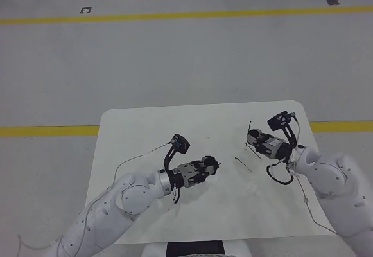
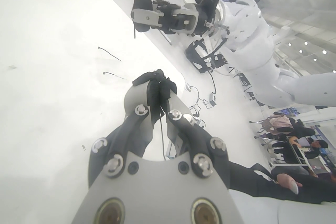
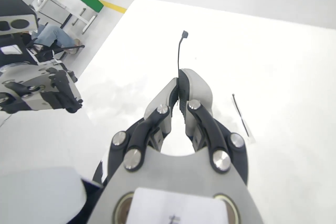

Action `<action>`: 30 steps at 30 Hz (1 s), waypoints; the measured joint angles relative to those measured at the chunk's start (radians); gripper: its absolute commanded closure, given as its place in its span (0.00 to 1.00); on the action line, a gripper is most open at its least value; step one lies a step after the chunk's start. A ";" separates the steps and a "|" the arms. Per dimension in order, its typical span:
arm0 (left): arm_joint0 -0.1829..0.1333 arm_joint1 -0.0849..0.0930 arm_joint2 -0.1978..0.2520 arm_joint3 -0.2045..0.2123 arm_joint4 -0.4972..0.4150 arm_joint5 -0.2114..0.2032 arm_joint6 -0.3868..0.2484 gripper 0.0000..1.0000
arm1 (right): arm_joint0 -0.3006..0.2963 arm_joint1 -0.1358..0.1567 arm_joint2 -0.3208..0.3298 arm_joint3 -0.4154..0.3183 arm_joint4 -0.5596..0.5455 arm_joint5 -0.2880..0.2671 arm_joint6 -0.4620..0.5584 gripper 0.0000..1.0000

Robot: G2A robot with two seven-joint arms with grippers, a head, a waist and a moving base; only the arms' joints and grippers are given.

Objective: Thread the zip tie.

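Right gripper (image 3: 179, 83) pads pinched on zip tie (image 3: 179, 54), head end poking past tips, above table (image 3: 275, 51). Left gripper (image 2: 158, 80) fingers closed, thin dark strand (image 2: 160, 114) between them (tie or cable, cannot tell). Spare tie (image 1: 242, 162) lies between arms. Step: tie held, unthreaded. Next likely needs tail guided into head, fine alignment

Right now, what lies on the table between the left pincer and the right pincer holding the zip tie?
A loose zip tie lies flat on the white table there, clearest in the top view.
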 measured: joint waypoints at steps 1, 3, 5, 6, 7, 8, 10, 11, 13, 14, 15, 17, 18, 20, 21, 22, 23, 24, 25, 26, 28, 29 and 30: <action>0.002 -0.001 -0.001 0.002 -0.017 0.003 0.007 1.00 | -0.011 0.000 0.000 -0.013 0.004 0.000 -0.030 1.00; 0.006 -0.002 -0.004 0.006 -0.049 0.005 0.015 1.00 | -0.027 0.001 -0.004 -0.037 0.023 0.000 -0.072 1.00; 0.009 -0.004 -0.007 0.012 -0.087 0.004 0.024 1.00 | -0.041 0.005 -0.011 -0.064 0.051 0.000 -0.109 1.00; 0.010 -0.005 -0.008 0.016 -0.106 0.002 0.027 1.00 | -0.046 0.007 -0.014 -0.073 0.061 0.000 -0.121 1.00; 0.012 -0.006 -0.010 0.022 -0.131 -0.002 0.033 1.00 | -0.050 0.010 -0.021 -0.085 0.077 0.000 -0.132 1.00; 0.014 -0.007 -0.011 0.028 -0.153 -0.004 0.038 1.00 | -0.052 0.013 -0.027 -0.094 0.089 0.000 -0.137 1.00; 0.017 -0.010 -0.013 0.041 -0.207 -0.014 0.049 1.00 | -0.053 0.020 -0.044 -0.109 0.120 0.000 -0.136 1.00; 0.017 -0.012 -0.013 0.046 -0.227 -0.018 0.050 1.00 | -0.052 0.022 -0.050 -0.112 0.136 0.000 -0.133 1.00; 0.013 -0.014 -0.013 0.057 -0.257 -0.020 0.048 1.00 | -0.051 0.024 -0.054 -0.113 0.146 0.000 -0.131 1.00; 0.012 -0.014 -0.013 0.058 -0.259 -0.020 0.047 1.00 | -0.051 0.024 -0.054 -0.113 0.146 0.000 -0.131 1.00; 0.012 -0.014 -0.013 0.058 -0.259 -0.020 0.047 1.00 | -0.051 0.024 -0.053 -0.112 0.145 0.000 -0.131 1.00; 0.012 -0.014 -0.013 0.058 -0.257 -0.020 0.047 1.00 | -0.051 0.023 -0.053 -0.112 0.144 0.000 -0.131 1.00; 0.012 -0.014 -0.013 0.058 -0.257 -0.020 0.047 1.00 | -0.051 0.023 -0.053 -0.112 0.144 0.000 -0.131 1.00; 0.012 -0.014 -0.013 0.058 -0.257 -0.020 0.047 1.00 | -0.051 0.023 -0.053 -0.112 0.144 0.000 -0.131 1.00; 0.012 -0.014 -0.013 0.058 -0.257 -0.020 0.047 1.00 | -0.051 0.023 -0.053 -0.112 0.144 0.000 -0.131 1.00; 0.012 -0.014 -0.013 0.058 -0.257 -0.020 0.047 1.00 | -0.051 0.023 -0.053 -0.112 0.144 0.000 -0.131 1.00; 0.013 -0.014 -0.013 0.058 -0.259 -0.018 0.050 1.00 | -0.051 0.023 -0.054 -0.113 0.144 0.000 -0.132 1.00; 0.015 -0.015 -0.012 0.059 -0.265 -0.015 0.056 1.00 | -0.051 0.022 -0.057 -0.117 0.143 0.000 -0.138 1.00; 0.018 -0.017 -0.012 0.062 -0.278 -0.011 0.067 1.00 | -0.054 0.021 -0.067 -0.123 0.137 0.000 -0.154 1.00; 0.019 -0.018 -0.011 0.064 -0.289 -0.011 0.073 1.00 | -0.057 0.019 -0.077 -0.126 0.130 0.000 -0.170 1.00; 0.018 -0.021 -0.009 0.070 -0.311 -0.014 0.080 1.00 | -0.065 0.015 -0.107 -0.138 0.109 0.000 -0.213 1.00; 0.016 -0.022 -0.008 0.073 -0.315 -0.015 0.080 1.00 | -0.068 0.013 -0.121 -0.141 0.105 0.000 -0.234 1.00; 0.015 -0.023 -0.006 0.076 -0.316 -0.016 0.080 1.00 | -0.070 0.012 -0.134 -0.141 0.099 0.000 -0.253 1.00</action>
